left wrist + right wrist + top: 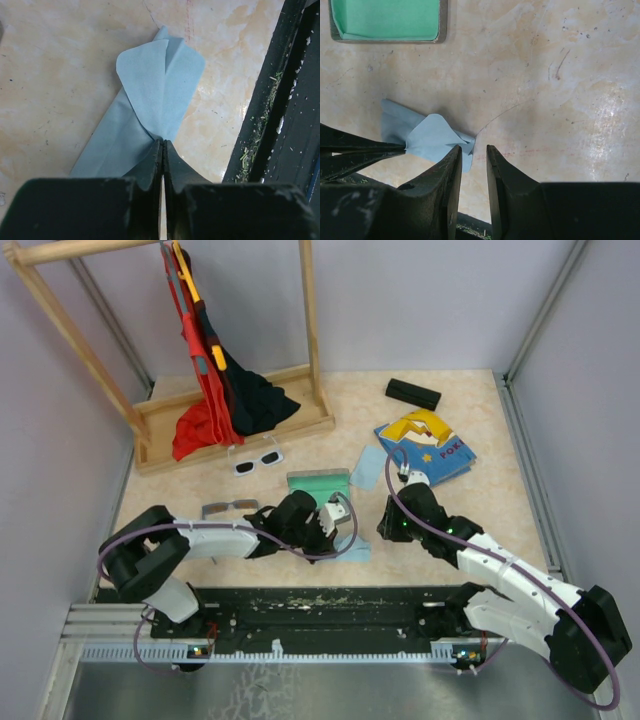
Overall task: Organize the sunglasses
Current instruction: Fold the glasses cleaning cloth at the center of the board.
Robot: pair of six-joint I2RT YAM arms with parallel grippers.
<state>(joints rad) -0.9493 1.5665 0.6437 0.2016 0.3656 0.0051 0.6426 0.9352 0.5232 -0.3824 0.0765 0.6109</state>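
The white-framed sunglasses (pixel 258 461) lie in front of the wooden rack. The thin grey wire-framed sunglasses (pixel 228 508) lie beside my left arm. My left gripper (pixel 335 525) (pixel 164 142) is shut on a crumpled light-blue cloth (pixel 150 90) (pixel 355 545) just above the table. My right gripper (pixel 384 530) (pixel 473 147) faces it, jaws slightly parted with nothing between them; its fingertips are above the table, a little clear of that cloth (pixel 432 137). The left gripper's fingers (pixel 360 150) show at the left edge of the right wrist view.
An open case with green lining (pixel 318 485) (pixel 385 20) stands behind the grippers. A second light-blue cloth (pixel 368 468), a picture book (pixel 425 447) and a black case (pixel 413 393) lie further back. The rack (pixel 235 430) holds red and black clothes. A black rail (pixel 280 125) runs along the near edge.
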